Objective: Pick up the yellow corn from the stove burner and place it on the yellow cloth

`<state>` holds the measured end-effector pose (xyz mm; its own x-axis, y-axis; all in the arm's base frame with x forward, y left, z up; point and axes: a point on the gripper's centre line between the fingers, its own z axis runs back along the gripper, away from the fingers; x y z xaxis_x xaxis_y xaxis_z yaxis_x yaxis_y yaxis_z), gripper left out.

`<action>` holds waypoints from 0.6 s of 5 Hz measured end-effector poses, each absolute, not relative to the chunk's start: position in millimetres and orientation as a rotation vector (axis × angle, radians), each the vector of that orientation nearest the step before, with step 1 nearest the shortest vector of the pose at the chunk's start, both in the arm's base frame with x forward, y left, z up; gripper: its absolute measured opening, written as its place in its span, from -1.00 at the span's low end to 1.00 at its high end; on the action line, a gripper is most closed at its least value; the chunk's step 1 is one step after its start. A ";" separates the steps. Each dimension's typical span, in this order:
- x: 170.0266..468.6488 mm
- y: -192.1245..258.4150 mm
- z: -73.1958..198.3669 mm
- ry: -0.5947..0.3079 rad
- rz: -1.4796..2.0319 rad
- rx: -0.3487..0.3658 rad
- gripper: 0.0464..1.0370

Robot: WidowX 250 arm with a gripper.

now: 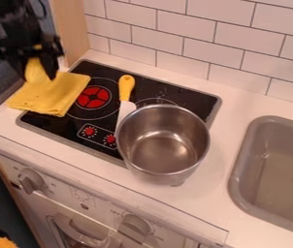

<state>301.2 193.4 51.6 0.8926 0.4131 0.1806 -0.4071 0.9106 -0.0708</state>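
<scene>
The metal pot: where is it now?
In the camera view, the metal pot sits just right of centre, over the front right corner of the stovetop, between the yellow-handled utensil and the sink.

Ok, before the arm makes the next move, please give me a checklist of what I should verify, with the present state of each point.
1. Yellow cloth held by the gripper: ok, part of it is bunched between the fingers.
2. Cloth clear of the stove: not ok, it overlaps the stove's left side.
3. Metal pot upright: ok.
4. Pot wholly within the stove: not ok, it extends past the front edge.
5. Yellow-handled utensil fully visible: not ok, the pot hides its far end.
6. Utensil touching the pot: cannot tell.
</scene>
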 end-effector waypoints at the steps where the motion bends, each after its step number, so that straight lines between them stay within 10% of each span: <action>1: 302.7 197.3 21.6 -0.167 0.448 -0.018 0.19; 3: 311.8 196.7 7.8 -0.158 0.400 -0.049 0.85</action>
